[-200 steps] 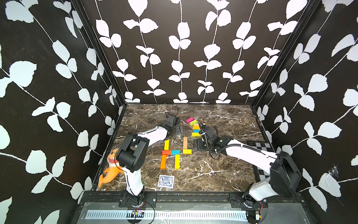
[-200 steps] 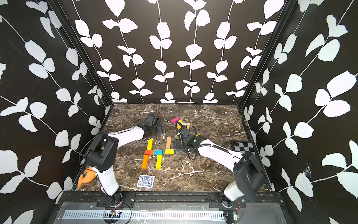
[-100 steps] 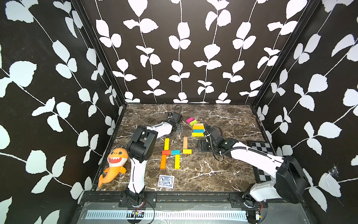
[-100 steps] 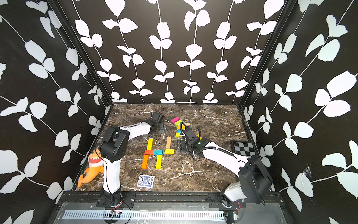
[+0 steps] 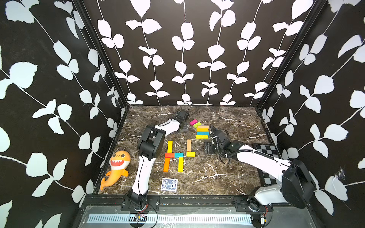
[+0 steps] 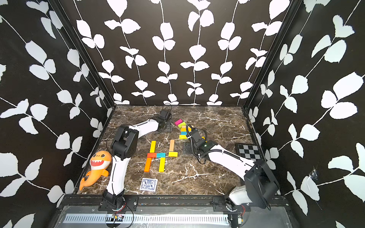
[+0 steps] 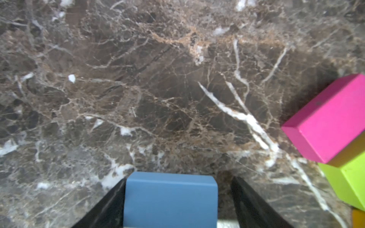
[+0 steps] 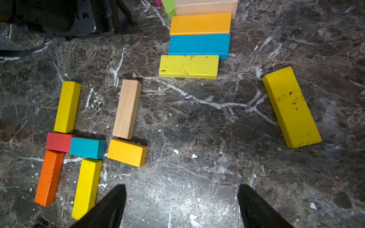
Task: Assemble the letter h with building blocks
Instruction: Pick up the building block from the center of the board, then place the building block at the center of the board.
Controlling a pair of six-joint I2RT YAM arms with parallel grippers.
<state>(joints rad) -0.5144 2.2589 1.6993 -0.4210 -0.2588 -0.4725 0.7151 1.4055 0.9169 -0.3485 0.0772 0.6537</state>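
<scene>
Building blocks lie flat on the marble: a yellow block (image 5: 169, 146), a red block (image 5: 169, 155), a teal block (image 5: 178, 154), an orange block (image 5: 166, 164) and a second yellow block (image 5: 180, 164) form a figure, with a tan block (image 5: 189, 145) and a short yellow block (image 5: 190, 154) beside it. Behind, a pink block (image 5: 193, 122) heads a row of loose blocks. My left gripper (image 5: 183, 128) is low beside that row. A blue block (image 7: 170, 199) sits between its open jaws, touching one finger with a gap at the other. My right gripper (image 8: 182, 186) hangs open and empty right of the figure.
An orange shark plush (image 5: 116, 167) lies by the left wall. A blue-patterned card deck (image 5: 169, 184) rests near the front edge. A checkerboard (image 5: 266, 150) sits at the right wall. One yellow block (image 8: 291, 107) lies apart under my right arm.
My left arm has reached further back and to the right, toward the loose blocks, and its jaws have narrowed. The right gripper has barely moved.
</scene>
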